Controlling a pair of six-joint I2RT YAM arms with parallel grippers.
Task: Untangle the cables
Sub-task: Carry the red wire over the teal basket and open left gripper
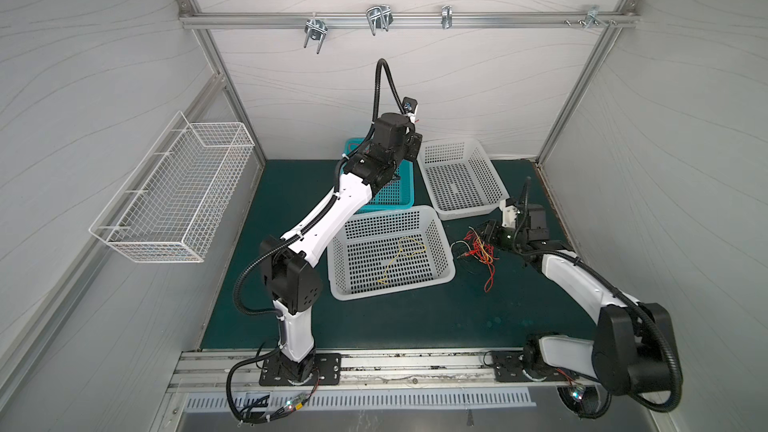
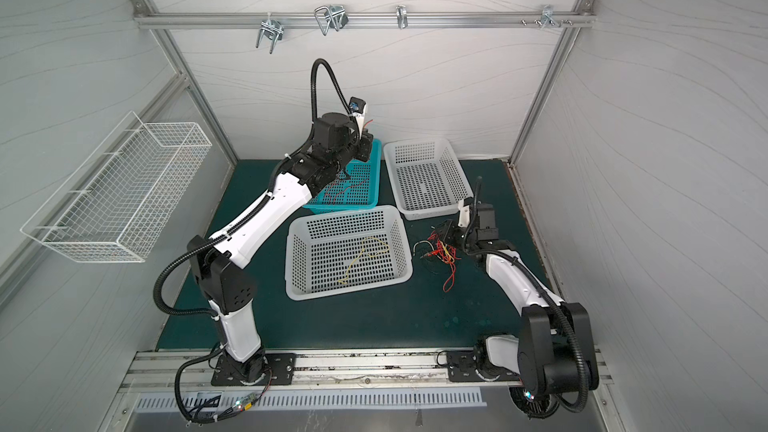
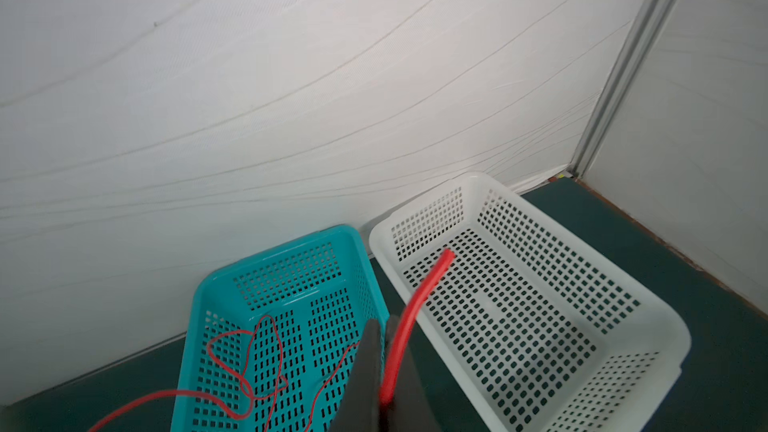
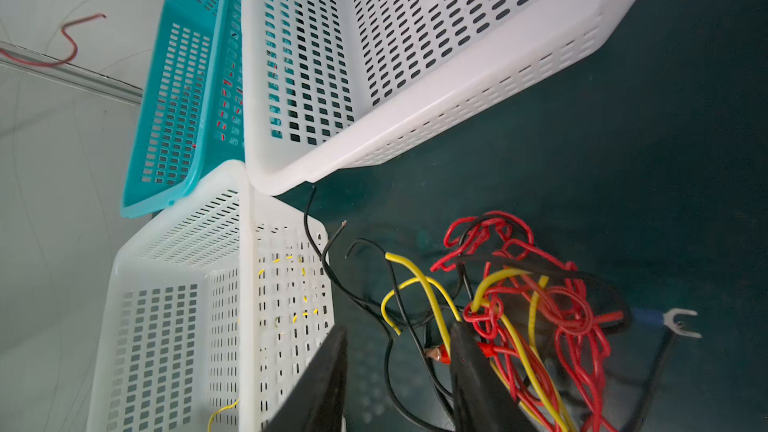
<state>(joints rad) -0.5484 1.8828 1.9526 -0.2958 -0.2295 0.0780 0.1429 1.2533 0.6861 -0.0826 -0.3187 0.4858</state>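
The left pincer [image 3: 383, 328] is raised above the teal basket [image 3: 286, 241], which stands at the far edge of the worktop [image 1: 415, 326]. Its jaws are clamped tight on a red cable [image 3: 415, 301]: the short stiff end pokes toward the empty white basket [image 3: 673, 326] alongside, while the long part drops in loops onto the teal floor. This looks like delivery of a freed strand. The sound way is to bring the wrist down over the teal basket's middle, let the slack pile up inside the walls, and release only once the stub end is clear of the white rim. One red length in the left wrist view passes outside the teal wall. I cannot tell whether it hangs in air or lies on the worktop, so it wants gathering in first. The other cables [image 1: 482, 253], a knot of red, yellow and black, lie near the worktop's right edge, just beside the near white basket [image 1: 395, 288], which has one yellow cable [image 1: 390, 270] in it. The right pincer [image 4: 399, 328] is down at that knot with its jaws partly apart; black and yellow strands run between them, and nothing looks pinched. It would do best to steady the knot, then choose a strand with a free end.
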